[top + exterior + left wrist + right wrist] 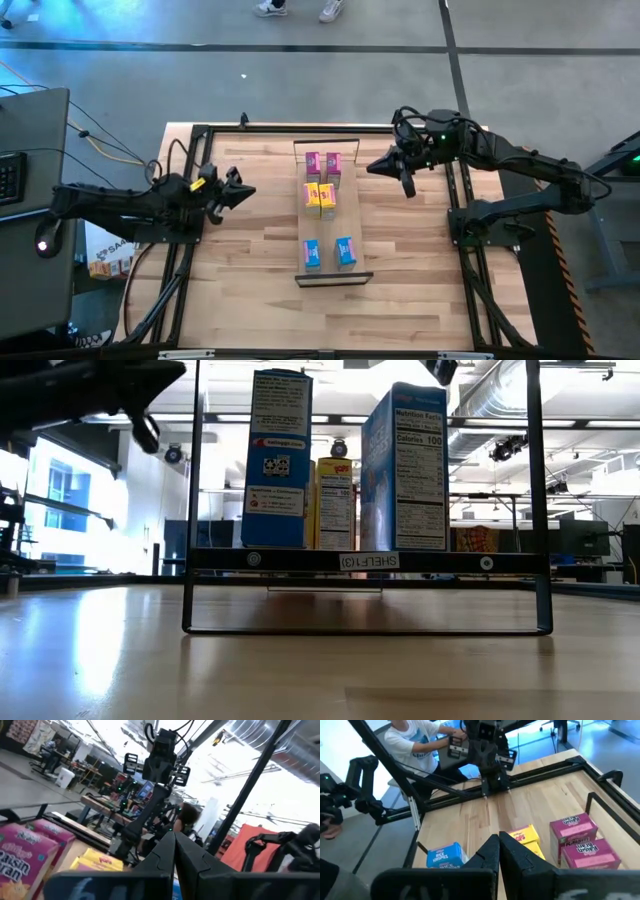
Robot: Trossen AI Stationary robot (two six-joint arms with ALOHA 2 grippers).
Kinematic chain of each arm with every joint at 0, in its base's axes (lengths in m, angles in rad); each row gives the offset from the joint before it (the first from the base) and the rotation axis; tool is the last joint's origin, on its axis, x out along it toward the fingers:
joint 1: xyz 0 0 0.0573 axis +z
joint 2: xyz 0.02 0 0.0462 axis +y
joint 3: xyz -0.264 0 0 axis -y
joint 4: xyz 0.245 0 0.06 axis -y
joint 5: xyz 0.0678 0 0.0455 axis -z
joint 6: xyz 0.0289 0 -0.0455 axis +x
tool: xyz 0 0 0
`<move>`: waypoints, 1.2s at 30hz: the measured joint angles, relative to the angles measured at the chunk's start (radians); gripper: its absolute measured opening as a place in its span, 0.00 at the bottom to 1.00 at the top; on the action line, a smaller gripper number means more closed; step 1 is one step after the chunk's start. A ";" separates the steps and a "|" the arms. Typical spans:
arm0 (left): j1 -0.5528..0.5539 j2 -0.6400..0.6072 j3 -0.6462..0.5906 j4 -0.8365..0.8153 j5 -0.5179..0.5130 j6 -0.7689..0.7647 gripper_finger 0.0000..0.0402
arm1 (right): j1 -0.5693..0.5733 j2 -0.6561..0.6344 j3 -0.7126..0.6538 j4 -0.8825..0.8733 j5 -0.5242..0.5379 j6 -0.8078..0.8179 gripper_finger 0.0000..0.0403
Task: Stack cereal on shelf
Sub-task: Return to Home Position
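Observation:
Six cereal boxes stand upright on the shelf, a pale plank with black end frames in the middle of the table. Two pink boxes are at its far end, two yellow in the middle and two blue at the near end. The low view looks through the near end frame at the blue boxes. My left gripper hovers shut to the left of the yellow boxes, touching nothing. My right gripper hovers shut to the right of the pink boxes, also apart. The wrist views show both pairs of fingers closed, left and right.
Black frame rails run along the table's left, right and far sides. Bare tabletop lies on both sides of the shelf. A person in a white shirt sits beyond the table's left side. A desk with a keyboard stands to the left.

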 joint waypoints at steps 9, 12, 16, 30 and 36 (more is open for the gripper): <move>0.000 -0.133 -0.090 -0.017 0.026 -0.028 0.00 | 0.001 0.000 0.000 -0.004 0.016 0.129 0.00; 0.000 -0.163 -0.090 -0.046 0.032 -0.024 0.00 | 0.001 0.000 0.000 -0.013 0.019 0.130 0.00; 0.000 -0.181 -0.089 -0.047 0.033 -0.007 0.00 | 0.000 0.000 0.000 -0.055 0.020 0.130 0.00; 0.000 -0.182 -0.089 -0.048 0.088 -0.026 0.00 | 0.000 -0.102 -0.047 -0.123 -0.049 0.017 0.00; 0.000 -0.181 -0.089 -0.056 0.080 -0.109 0.00 | 0.003 -0.291 -0.361 0.188 -0.088 0.057 0.00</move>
